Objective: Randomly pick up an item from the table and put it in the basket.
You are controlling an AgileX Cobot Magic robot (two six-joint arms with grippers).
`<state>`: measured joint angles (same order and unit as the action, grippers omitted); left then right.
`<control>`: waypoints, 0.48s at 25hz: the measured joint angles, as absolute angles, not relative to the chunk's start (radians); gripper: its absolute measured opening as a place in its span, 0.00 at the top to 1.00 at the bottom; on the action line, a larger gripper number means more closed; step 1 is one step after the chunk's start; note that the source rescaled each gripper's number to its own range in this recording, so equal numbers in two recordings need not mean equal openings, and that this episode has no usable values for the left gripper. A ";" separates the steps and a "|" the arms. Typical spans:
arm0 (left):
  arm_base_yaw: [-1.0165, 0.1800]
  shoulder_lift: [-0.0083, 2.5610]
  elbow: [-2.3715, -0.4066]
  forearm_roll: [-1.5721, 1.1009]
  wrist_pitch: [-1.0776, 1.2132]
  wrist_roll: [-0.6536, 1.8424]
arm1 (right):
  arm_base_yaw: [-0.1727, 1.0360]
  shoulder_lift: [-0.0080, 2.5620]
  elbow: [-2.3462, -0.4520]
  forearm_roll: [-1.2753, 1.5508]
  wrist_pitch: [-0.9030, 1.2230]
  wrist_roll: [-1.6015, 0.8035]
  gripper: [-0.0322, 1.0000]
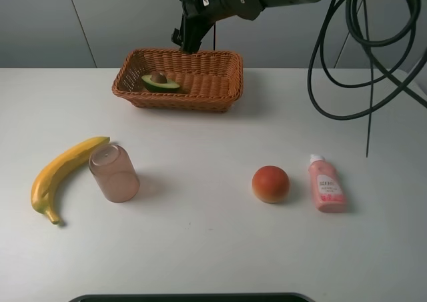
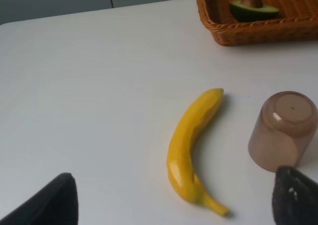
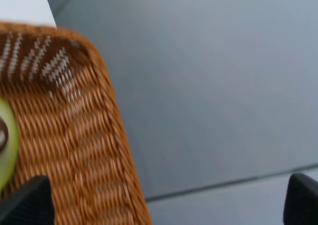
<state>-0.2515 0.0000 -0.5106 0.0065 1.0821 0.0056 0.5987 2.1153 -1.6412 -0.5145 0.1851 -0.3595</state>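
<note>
1. the avocado (image 1: 161, 82) lies in the basket (image 1: 200, 103), cut face up. from the high camera it sits toward the left end, close to the front wall. for this item the job looks done.
2. the right fingers (image 1: 189, 37) hang above the basket's back rim, spread wide and holding nothing. the right wrist view shows both dark tips at the frame's edges, with only wicker and grey wall between them.
3. the left fingers (image 2: 296, 197) are also parted and empty. they sit low over the desk (image 2: 99, 86), near the banana (image 2: 191, 150) and the pink cup (image 2: 283, 130).
4. handling, as a judgement: a half fruit this size should be light and firm enough for a moderate squeeze.
5. the domed skin side looks smooth and could slip or rock between the fingers. it may be a plastic replica, though the view is too small to tell.
6. where to take hold, if it had to be lifted again: from above and across its narrower width, with one finger on each dark flank. keep clear of the pit and the tapered end. the nearby front wall leaves little room on that side.
7. looks: dark green skin rims pale yellow-green flesh, and a round brown pit stands proud at the middle. the outline is a pear-like oval, with its long axis running roughly along the basket.
</note>
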 joint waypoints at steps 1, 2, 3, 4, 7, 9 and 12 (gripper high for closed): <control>-0.251 0.000 -0.511 0.006 1.082 0.006 | 0.599 2.098 -1.641 -0.528 0.248 -0.360 0.00; -0.251 0.000 -0.511 0.006 1.082 0.006 | 0.599 2.077 -1.641 -0.544 0.300 -0.360 0.00; -0.251 0.000 -0.511 0.006 1.082 0.006 | 0.599 2.056 -1.641 -0.560 0.343 -0.355 0.00; -0.251 0.000 -0.511 0.006 1.082 0.006 | 0.599 2.040 -1.641 -0.569 0.384 -0.345 0.00; -0.251 0.000 -0.511 0.006 1.082 0.006 | 0.595 1.977 -1.641 -0.593 0.499 -0.239 0.00; -0.251 0.000 -0.511 0.006 1.082 0.006 | 0.583 1.933 -1.641 -0.609 0.546 -0.136 0.00; -0.251 0.000 -0.511 0.006 1.082 0.006 | 0.563 1.852 -1.641 -0.635 0.613 -0.007 0.00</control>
